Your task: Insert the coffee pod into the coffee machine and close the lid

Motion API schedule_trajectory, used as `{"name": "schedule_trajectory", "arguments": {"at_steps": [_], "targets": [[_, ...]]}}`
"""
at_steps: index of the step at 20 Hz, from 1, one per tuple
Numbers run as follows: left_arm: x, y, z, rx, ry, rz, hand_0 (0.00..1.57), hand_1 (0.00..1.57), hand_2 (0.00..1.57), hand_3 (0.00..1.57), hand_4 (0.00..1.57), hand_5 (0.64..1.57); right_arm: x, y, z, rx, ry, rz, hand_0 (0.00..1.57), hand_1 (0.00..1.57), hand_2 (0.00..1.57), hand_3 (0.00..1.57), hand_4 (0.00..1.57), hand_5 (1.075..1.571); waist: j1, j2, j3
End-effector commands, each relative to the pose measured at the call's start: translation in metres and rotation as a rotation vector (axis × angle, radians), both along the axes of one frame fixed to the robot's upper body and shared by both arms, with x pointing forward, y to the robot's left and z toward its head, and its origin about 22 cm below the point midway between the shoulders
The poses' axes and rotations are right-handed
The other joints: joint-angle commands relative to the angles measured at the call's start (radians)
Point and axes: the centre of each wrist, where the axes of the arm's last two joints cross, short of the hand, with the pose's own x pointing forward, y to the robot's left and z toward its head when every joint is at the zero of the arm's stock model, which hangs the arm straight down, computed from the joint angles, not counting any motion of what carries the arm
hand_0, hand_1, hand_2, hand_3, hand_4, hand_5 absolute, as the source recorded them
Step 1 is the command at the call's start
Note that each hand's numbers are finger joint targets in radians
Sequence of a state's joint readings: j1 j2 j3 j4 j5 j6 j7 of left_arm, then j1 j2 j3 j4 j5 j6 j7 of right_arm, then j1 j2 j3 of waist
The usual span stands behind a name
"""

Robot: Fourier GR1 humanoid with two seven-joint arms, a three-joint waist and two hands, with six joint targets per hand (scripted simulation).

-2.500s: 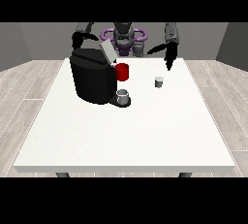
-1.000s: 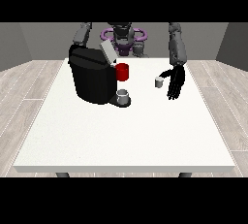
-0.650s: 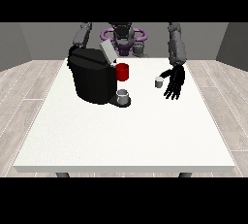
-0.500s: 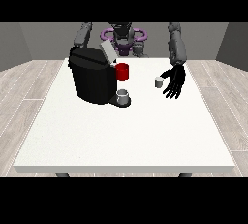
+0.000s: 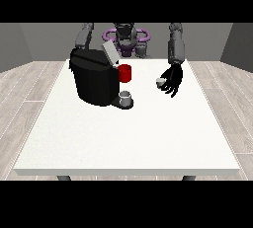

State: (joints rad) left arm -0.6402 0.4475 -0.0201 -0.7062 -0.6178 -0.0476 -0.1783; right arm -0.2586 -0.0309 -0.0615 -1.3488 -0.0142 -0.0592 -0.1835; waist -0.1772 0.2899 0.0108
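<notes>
The table (image 5: 128, 138) is being taken up mostly on its far half, with the near half bare. The coffee machine (image 5: 94, 76) is sitting toward the view's left, back from the middle, and its lid (image 5: 109, 53) is being held tilted up at the machine's top right. A cup (image 5: 126, 97) is standing on the machine's base, just right of its body, under the canister (image 5: 125, 73) that's attached on that same side. Over to the right, well apart from the machine, the coffee pod (image 5: 160, 81) is resting on the table, and the hand at the view's right (image 5: 173, 80) is being hung just beside it, on its right, looking to be touching it. The robot (image 5: 126, 37) is standing behind the far edge.
</notes>
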Motion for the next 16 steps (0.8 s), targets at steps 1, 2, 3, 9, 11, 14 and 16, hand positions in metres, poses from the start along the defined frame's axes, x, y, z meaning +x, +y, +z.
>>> {"name": "schedule_trajectory", "arguments": {"at_steps": [1, 2, 3, 9, 11, 14, 16], "targets": [[-0.012, -0.027, -0.041, -0.021, 0.096, -0.064, 1.29, 1.29, 1.28, 1.11, 0.07, 1.571, -0.001, -0.004, 0.003, -0.017, 0.059, 0.007, 0.00, 0.00, 0.00, 0.00, 0.34, 1.571, -0.004, -0.047, -0.0113], [0.005, 0.001, -0.003, -0.049, -0.002, -0.030, 1.32, 1.32, 1.32, 1.15, 0.06, 1.571, -0.003, 0.004, -0.003, -0.011, -0.060, 0.027, 0.00, 0.00, 0.00, 0.00, 0.32, 1.571, -0.033, 0.062, -0.0113], [0.007, -0.029, -0.013, -0.034, 0.008, -0.037, 1.33, 1.33, 1.33, 1.18, 0.07, 1.571, 0.000, 0.005, -0.009, -0.003, -0.014, 0.029, 0.00, 0.00, 0.00, 0.00, 0.29, 1.571, -0.014, 0.031, -0.0109], [-0.004, -0.029, -0.031, 0.002, -0.007, -0.092, 1.33, 1.33, 1.39, 1.31, 0.62, 1.571, -0.002, -0.011, -0.014, 0.041, 0.034, -0.032, 0.00, 0.00, 0.00, 0.00, 0.40, 1.571, 0.008, -0.039, -0.0110], [-0.004, -0.033, -0.035, -0.063, -0.031, -0.109, 1.53, 1.53, 1.51, 1.41, 0.71, 1.571, -0.006, -0.005, -0.018, 0.003, 0.047, -0.044, 0.00, 0.00, 0.00, 0.00, 0.42, 1.571, 0.016, -0.042, -0.0113], [0.001, -0.035, -0.027, -0.060, -0.019, -0.126, 1.37, 1.37, 1.42, 1.37, 0.68, 1.571, -0.019, -0.010, -0.042, 0.015, 0.076, -0.042, 0.00, 0.00, 0.00, 0.00, 0.40, 1.571, 0.018, -0.088, -0.0109], [0.001, -0.025, -0.025, -0.095, -0.025, -0.126, 1.21, 1.21, 1.32, 1.33, 0.68, 1.571, -0.019, -0.006, -0.043, 0.043, 0.083, -0.036, 0.00, 0.00, 0.00, 0.00, 0.39, 1.571, 0.023, -0.089, -0.0110]]}}
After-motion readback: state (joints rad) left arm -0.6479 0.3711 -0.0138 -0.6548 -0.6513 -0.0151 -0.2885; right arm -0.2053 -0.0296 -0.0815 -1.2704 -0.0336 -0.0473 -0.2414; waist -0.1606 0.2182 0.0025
